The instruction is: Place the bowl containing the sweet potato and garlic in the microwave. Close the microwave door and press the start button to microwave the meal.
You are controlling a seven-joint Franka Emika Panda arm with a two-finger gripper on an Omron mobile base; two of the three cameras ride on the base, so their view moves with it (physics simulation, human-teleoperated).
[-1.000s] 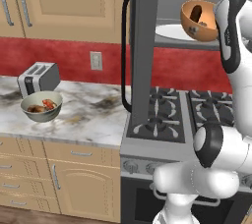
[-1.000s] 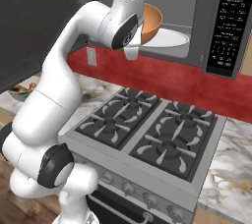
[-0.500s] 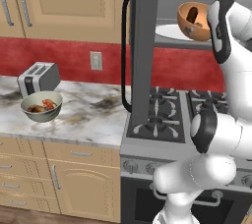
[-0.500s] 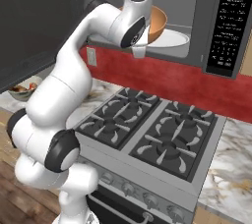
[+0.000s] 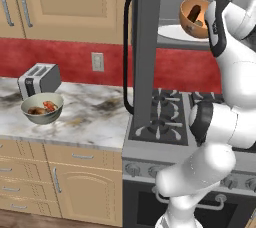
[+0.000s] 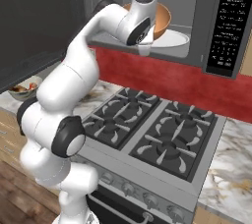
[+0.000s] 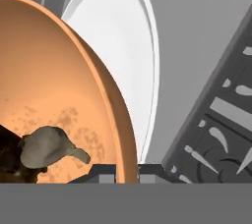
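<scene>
Claw [image 7: 127,173] pinching rim of tilted bowl [image 5: 193,18], held inside open microwave [image 6: 197,2] above white turntable plate [image 5: 175,33]; garlic [image 7: 47,147] and sweet potato [image 5: 195,15] inside bowl.

Marble bench [image 5: 95,122]: held 1 silver toaster [image 5: 39,79] by the wall and 1 grey-green bowl [image 5: 42,108] of red-brown food just before it.

a silver toaster [image 5: 39,78] sits just behind a grey-green bowl [image 5: 42,108] of food on the marble surface [image 5: 95,122], next to the stove [image 6: 157,137]
</scene>
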